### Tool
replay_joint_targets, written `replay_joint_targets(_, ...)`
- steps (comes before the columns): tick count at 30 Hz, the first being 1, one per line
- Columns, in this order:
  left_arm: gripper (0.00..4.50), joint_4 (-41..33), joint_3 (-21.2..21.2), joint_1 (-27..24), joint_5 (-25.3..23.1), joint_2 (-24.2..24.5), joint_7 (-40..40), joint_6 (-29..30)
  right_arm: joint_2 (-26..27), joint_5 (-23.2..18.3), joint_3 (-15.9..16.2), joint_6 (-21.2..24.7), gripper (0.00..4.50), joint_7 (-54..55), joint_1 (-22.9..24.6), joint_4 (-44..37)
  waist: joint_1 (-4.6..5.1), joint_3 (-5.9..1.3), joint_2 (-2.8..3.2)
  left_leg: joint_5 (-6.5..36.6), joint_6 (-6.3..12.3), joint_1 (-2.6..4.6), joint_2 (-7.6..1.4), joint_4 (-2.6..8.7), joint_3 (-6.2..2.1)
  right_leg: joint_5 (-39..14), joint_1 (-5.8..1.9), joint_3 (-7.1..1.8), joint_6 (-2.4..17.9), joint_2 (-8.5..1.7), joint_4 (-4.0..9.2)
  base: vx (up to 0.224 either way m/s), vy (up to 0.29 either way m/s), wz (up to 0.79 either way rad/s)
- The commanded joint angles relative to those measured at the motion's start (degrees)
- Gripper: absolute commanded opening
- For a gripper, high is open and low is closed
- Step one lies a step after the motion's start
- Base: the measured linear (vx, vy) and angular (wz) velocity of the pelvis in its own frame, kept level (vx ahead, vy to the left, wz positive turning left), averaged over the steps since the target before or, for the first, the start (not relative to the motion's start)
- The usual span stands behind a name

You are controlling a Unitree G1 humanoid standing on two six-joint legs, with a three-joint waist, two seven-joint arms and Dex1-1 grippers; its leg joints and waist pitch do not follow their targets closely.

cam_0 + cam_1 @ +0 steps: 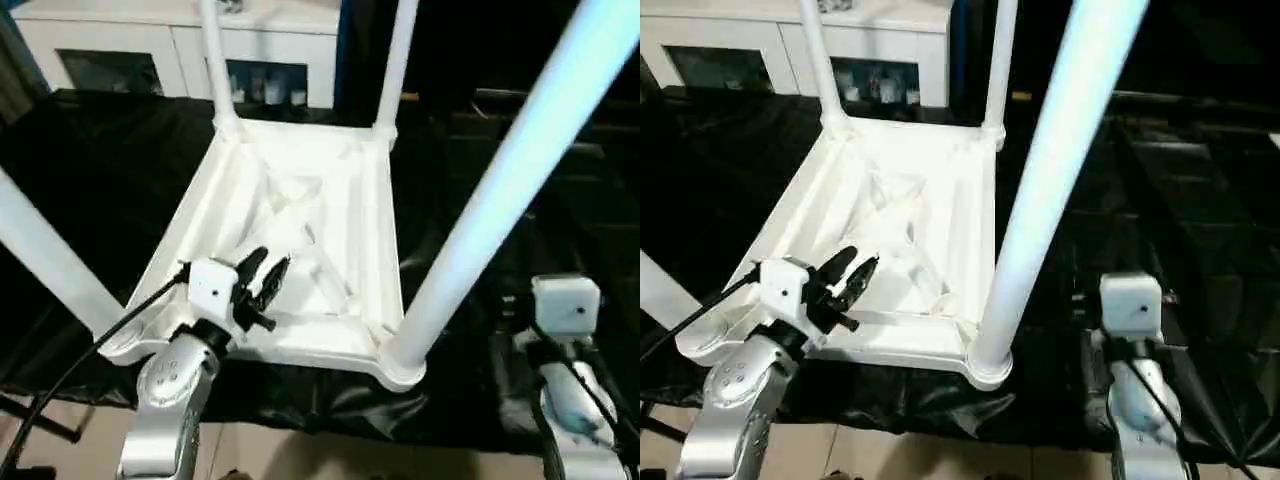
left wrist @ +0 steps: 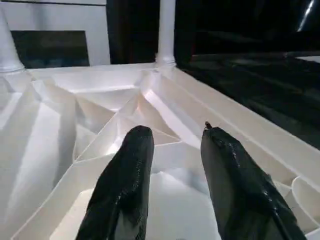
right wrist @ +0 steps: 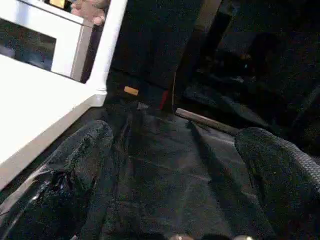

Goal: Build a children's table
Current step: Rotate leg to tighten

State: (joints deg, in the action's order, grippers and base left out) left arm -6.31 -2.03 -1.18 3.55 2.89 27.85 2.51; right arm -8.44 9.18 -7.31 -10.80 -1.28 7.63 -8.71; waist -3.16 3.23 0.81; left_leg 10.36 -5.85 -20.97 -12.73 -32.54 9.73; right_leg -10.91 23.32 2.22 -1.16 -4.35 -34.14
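White plastic, glossy and ribbed: I see the children's table (image 1: 300, 240) lying upside down on a tabletop draped in crinkled black sheeting (image 1: 110, 160), all four tapered legs seated in the round corner sockets and rising out of frame, tops cut off. My left gripper (image 1: 262, 276) hovers over the ribbed underside, fingers (image 2: 125, 180) parted, holding nothing. My right gripper (image 3: 170, 180) sits beside the table over the black sheet, fingers spread wide and empty.
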Motion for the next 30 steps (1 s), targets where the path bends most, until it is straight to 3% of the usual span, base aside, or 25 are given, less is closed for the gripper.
replay_joint_targets(1,1.79,-2.3,0.54,-0.68,-0.09,0.48,-0.1,0.67,0.06,0.76,0.49,-0.6,4.5,0.72,0.97,-1.92,-0.11,-1.95,0.28,19.01,1.13,-0.24,0.4,4.04,0.16,-14.45,-1.83,-1.57,3.85,-1.28,4.76,0.0,0.0,0.0)
replay_joint_targets(7,1.79,-4.73,1.37,-1.51,0.19,1.59,-0.2,2.1,0.87,0.22,1.51,-0.09,4.5,-0.04,1.9,-2.31,0.06,-1.1,0.67,19.57,1.95,-0.25,0.48,4.07,0.27,-14.1,-1.64,-1.58,4.34,-1.24,4.81,0.0,0.0,0.0)
replay_joint_targets(10,1.79,-4.9,1.57,-1.51,0.22,1.97,-0.37,2.31,1.93,-1.72,1.3,1.7,4.5,-0.22,1.91,-2.86,0.1,-1.05,0.62,17.53,2.12,-0.49,0.56,3.95,0.29,-11.2,-1.78,-1.65,4.73,-1.17,4.53,0.0,0.0,0.0)
replay_joint_targets(11,1.79,-4.94,1.63,-1.5,0.11,2.06,-0.51,2.41,2.03,-1.74,1.24,2.07,4.5,-0.1,1.9,-3.04,0.09,-1.01,0.86,17.29,2.19,-0.42,0.5,4.04,0.24,-10.59,-1.72,-1.63,4.88,-1.18,4.43,0.0,0.0,0.0)
replay_joint_targets(14,1.79,-5.28,1.85,-1.55,0.03,2.15,-0.85,2.63,1.6,-1.2,1.57,2.3,4.5,-0.1,1.7,-3.0,0.12,-1.13,0.79,16.32,2.15,-0.34,0.49,3.88,0.33,-8.59,-1.8,-1.63,5.29,-1.18,4.3,0.0,0.0,0.0)
replay_joint_targets(16,1.79,-5.27,2.11,-1.41,-0.08,2.19,-1.09,2.75,1.33,-1.13,1.57,2.43,4.5,0.01,1.38,-2.54,0.14,-1.23,0.69,13.46,2.51,-0.67,0.54,3.62,0.38,-5.22,-1.72,-1.64,5.92,-1.12,4.15,0.0,0.0,0.0)
replay_joint_targets(17,1.79,-5.28,2.2,-1.4,-0.09,2.19,-1.11,2.76,1.25,-1.12,1.52,2.5,4.5,0.03,1.29,-2.41,0.15,-1.45,0.68,8.03,3.93,-1.14,0.83,3.1,0.53,1.35,-1.61,-1.43,7.21,-0.87,3.8,0.0,0.0,0.0)
replay_joint_targets(18,1.79,-5.22,2.28,-1.36,-0.13,2.2,-1.1,2.71,1.13,-0.97,1.39,2.59,4.5,0.13,1.18,-2.18,0.21,-1.66,0.62,5.26,4.84,-1.37,0.98,2.84,0.61,4.63,-1.52,-1.24,7.99,-0.69,3.59,0.0,0.0,0.0)
replay_joint_targets(20,1.79,-5.13,2.58,-1.2,-0.05,2.34,-1.29,2.73,0.99,-0.59,1.08,2.73,4.5,0.33,0.92,-1.75,0.41,-2.83,0.5,-6.02,10.06,-2.36,2.09,1.07,0.93,19.49,-0.92,-0.4,11.78,-0.13,2.57,0.0,0.0,0.0)
replay_joint_targets(21,1.79,-4.88,2.83,-0.89,-0.17,2.36,-1.61,2.77,0.8,-0.37,0.85,2.96,4.5,0.34,0.57,-1.43,0.47,-3.57,0.54,-12.13,13.59,-2.86,2.62,-0.06,1.0,26.91,-0.26,0.06,13.74,0.3,2.09,-0.056,0.012,-0.02)
replay_joint_targets(22,1.79,-4.77,2.91,-0.78,-0.08,2.35,-1.59,2.68,0.65,0.02,0.8,3.12,4.5,0.44,0.49,-1.39,0.53,-3.95,0.62,-15.27,15.18,-3.24,2.91,-0.57,0.89,30.49,0.06,0.37,14.72,0.62,1.63,-0.056,0.012,-0.02)
replay_joint_targets(23,1.79,-4.7,2.96,-0.7,-0.1,2.36,-1.65,2.64,0.57,0.21,0.76,3.1,4.5,0.49,0.44,-1.34,0.7,-4.1,0.65,-15.81,18.2,-4.03,3.26,-1.13,0.98,29.78,0.87,0.99,15.85,0.81,2.29,-0.086,0.02,0.01)
replay_joint_targets(24,1.79,-4.83,2.96,-0.77,0.03,2.49,-1.6,2.67,0.6,0.62,0.79,3.31,4.5,0.73,0.5,-1.38,0.69,-3.85,0.92,-11.54,19.82,-4.54,3.01,-1.03,0.97,22.08,1.72,1.51,16.25,0.5,3.65,-0.136,0.03,0.0)
replay_joint_targets(25,1.79,-4.87,2.96,-0.79,0.07,2.53,-1.59,2.69,0.61,0.72,0.81,3.37,4.5,0.8,0.52,-1.39,0.84,-3.58,0.94,-8.9,20.27,-4.91,2.8,-0.83,1.0,16.65,2.1,1.8,16.09,0.51,4.48,-0.136,0.03,0.0)
replay_joint_targets(26,1.79,-4.88,2.95,-0.76,0.04,2.62,-1.6,2.71,0.69,0.77,0.79,3.46,4.5,0.93,0.5,-1.36,0.87,-3.09,1.59,-1.02,19.71,-4.83,2.14,-0.35,1.11,2.83,3.11,2.35,15.19,0.48,6.19,-0.173,0.033,0.01)
replay_joint_targets(27,1.79,-4.9,3.02,-0.73,0.09,2.76,-1.71,2.75,0.68,0.75,0.83,3.55,4.5,1.06,0.48,-1.35,1.57,-2.21,1.67,7.38,17.84,-5.3,1.69,0.73,1.17,-10.25,3.51,3.34,12.39,0.58,7.7,-0.186,0.044,-0.03)
replay_joint_targets(28,1.79,-4.77,3.09,-0.6,0.12,2.89,-1.8,2.77,0.66,0.81,0.95,3.53,4.5,1.18,0.46,-1.22,1.74,-2.03,2.1,11.52,16.47,-5.0,1.06,1.56,0.92,-15.02,3.68,3.93,10.7,0.82,7.77,-0.186,0.044,-0.03)
replay_joint_targets(29,1.79,-4.63,3.15,-0.46,0.09,3.04,-1.84,2.8,0.67,1.13,1.11,3.63,4.5,1.43,0.5,-1.14,2.24,-1.71,2.46,18.44,14.69,-5.32,-0.28,3.42,0.68,-19.7,3.46,4.89,7.06,1.67,6.8,-0.184,0.064,-0.1)
replay_joint_targets(30,1.79,-4.6,3.18,-0.41,0.02,3.15,-1.8,2.74,0.81,1.17,1.07,3.83,4.5,1.68,0.57,-1.14,1.74,-0.67,3.14,31.09,12.14,-6.16,-4.23,8.76,-0.05,-22.04,1.37,5.05,3.22,2.52,0.01,-0.196,-0.003,-0.07)
